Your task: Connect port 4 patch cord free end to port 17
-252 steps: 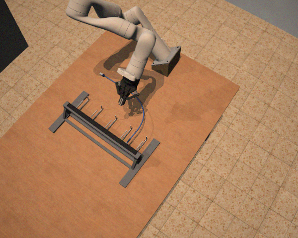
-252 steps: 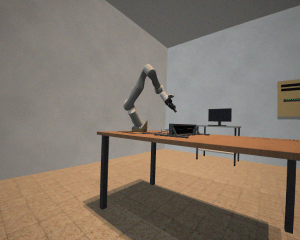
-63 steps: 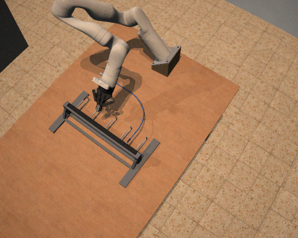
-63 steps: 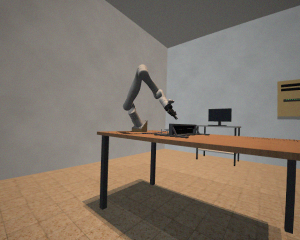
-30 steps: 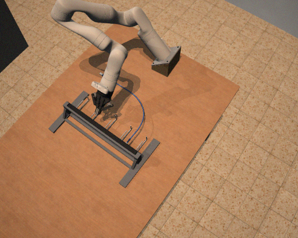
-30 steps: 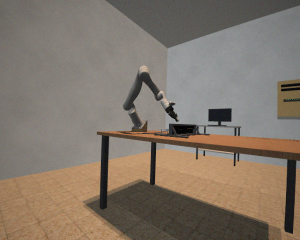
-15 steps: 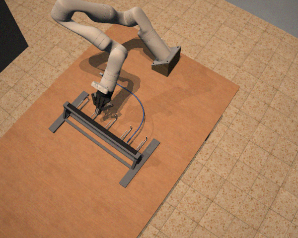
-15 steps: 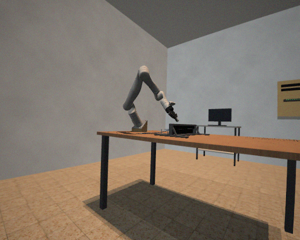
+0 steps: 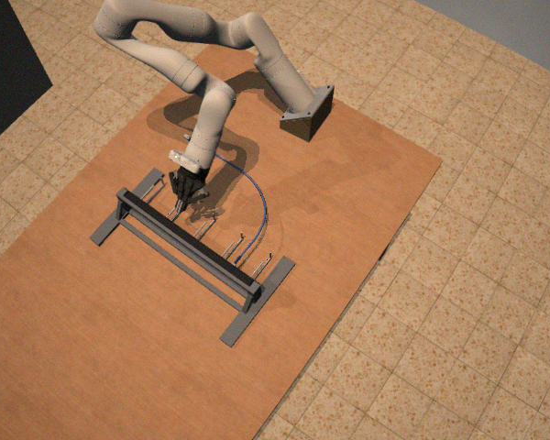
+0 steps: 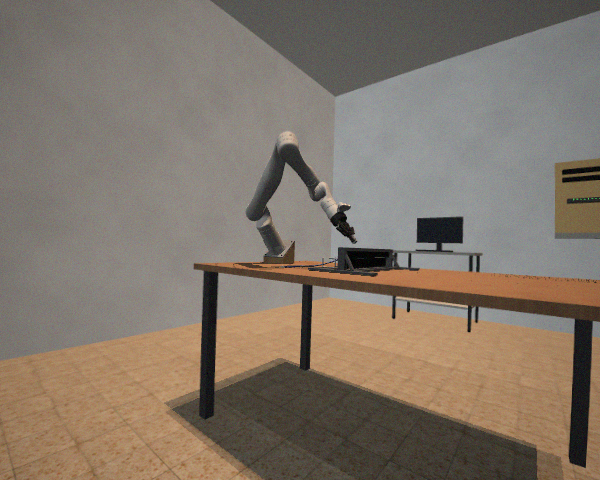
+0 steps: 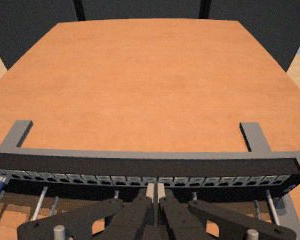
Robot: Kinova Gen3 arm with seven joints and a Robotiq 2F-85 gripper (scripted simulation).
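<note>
Monitor [image 10: 439, 230] on far desk [image 10: 445, 252]

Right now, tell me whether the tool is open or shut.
Shut, holding nothing: in the wrist view the tool has its fingertips pressed together before the patch panel.

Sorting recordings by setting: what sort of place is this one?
Probably an office or lab room: tiled floor, a monitor on a side desk, and a wooden table holding the robot arm.

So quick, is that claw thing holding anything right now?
Gripper: closed, fingers pressed together, holding nothing, above the rack; the blue cord lies apart on the table.
</note>
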